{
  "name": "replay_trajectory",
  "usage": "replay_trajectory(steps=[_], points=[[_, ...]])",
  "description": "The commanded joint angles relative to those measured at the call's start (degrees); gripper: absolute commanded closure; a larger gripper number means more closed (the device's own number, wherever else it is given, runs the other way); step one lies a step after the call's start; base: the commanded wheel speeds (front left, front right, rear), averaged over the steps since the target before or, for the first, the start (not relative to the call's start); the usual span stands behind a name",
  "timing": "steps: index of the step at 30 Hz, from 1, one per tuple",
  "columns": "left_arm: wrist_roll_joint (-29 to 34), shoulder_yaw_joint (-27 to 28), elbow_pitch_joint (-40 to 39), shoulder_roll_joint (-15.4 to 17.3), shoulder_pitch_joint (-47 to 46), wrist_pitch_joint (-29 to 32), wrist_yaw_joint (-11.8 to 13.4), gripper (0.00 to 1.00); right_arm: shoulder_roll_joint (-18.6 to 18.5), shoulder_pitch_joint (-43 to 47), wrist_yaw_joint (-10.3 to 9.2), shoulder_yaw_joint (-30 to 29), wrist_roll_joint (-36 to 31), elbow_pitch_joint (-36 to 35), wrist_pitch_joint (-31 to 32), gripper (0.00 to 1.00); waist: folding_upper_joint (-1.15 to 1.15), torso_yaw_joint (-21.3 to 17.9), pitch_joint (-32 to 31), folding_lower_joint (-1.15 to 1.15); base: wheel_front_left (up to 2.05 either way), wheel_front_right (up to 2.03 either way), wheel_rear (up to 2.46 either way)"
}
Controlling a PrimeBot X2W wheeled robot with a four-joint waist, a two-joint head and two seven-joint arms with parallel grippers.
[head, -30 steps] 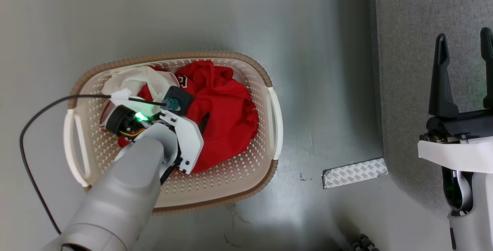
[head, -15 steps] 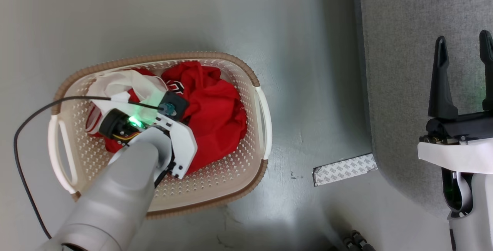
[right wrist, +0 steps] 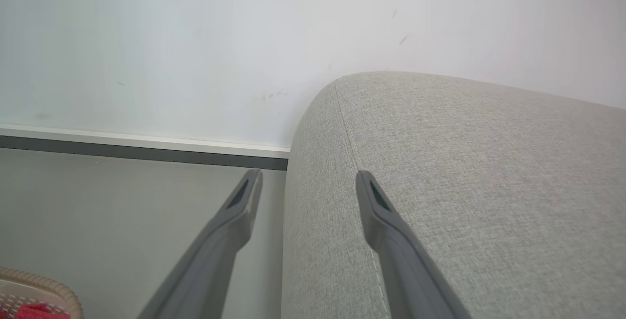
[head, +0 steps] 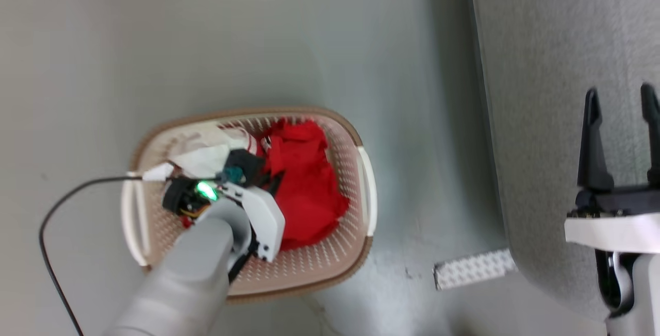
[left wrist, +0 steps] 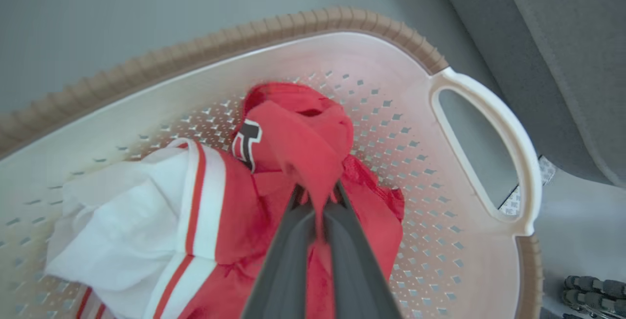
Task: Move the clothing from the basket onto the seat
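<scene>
The cream basket (head: 356,130) with a brown rim (left wrist: 293,23) stands on the floor left of the grey seat (head: 541,68). Red clothing (head: 309,191) with a white striped panel (left wrist: 122,201) lies inside it. My left arm reaches down into the basket. My left gripper (left wrist: 317,196) is shut on a raised fold of the red clothing (left wrist: 303,133). My right gripper (head: 620,94) hangs open over the seat's left edge (right wrist: 489,187), with nothing between its fingers (right wrist: 309,176).
A white patterned strip (head: 474,269) lies on the grey floor by the seat's corner. A black cable (head: 62,207) loops left of the basket. A white wall with a dark skirting (right wrist: 146,155) stands behind the seat. Small wheels (left wrist: 592,287) sit near the basket.
My left gripper has shut on the red clothing, which is now bunched narrower. The head camera has shifted, so the basket sits lower in its picture. The right gripper stays open.
</scene>
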Motion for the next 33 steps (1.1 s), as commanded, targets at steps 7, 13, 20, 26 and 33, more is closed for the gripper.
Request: replay_trajectory(steps=[7, 13, 20, 26, 33], points=[[-2.9, 0.7, -4.4, 0.1, 6.3, -1.4, 0.1, 1.00, 0.0, 5.2, -0.12, -0.6, -2.1, 1.8, 0.0, 0.00, -0.01, 6.3, -15.5, 0.00, 0.00, 0.00, 0.00], [-2.7, 4.5, -14.2, 2.0, 13.9, -1.4, 2.0, 1.00, 0.0, 10.7, -0.12, -1.3, -3.9, 3.2, 0.0, 0.00, -0.01, 10.0, -25.3, 0.00, 0.00, 0.00, 0.00], [-1.6, 8.6, -25.1, 4.8, 22.2, -1.4, 3.8, 1.00, -0.1, 16.2, -0.12, -1.6, -4.6, 4.1, 0.0, 0.00, -0.01, 13.4, -33.5, 0.00, 0.00, 0.00, 0.00], [-1.3, 10.9, -32.3, 7.5, 26.8, -1.4, 5.5, 1.00, 0.0, 18.9, -0.12, -1.1, -4.3, 4.4, 0.0, 0.00, -0.01, 14.4, -37.8, 0.00, 0.00, 0.00, 0.00], [-2.3, 13.4, -38.9, 10.7, 31.1, -1.4, 7.8, 1.00, 0.0, 22.4, -0.12, -0.1, -3.7, 5.1, 0.0, 0.00, -0.01, 14.6, -42.6, 0.00, 0.00, 0.00, 0.00]])
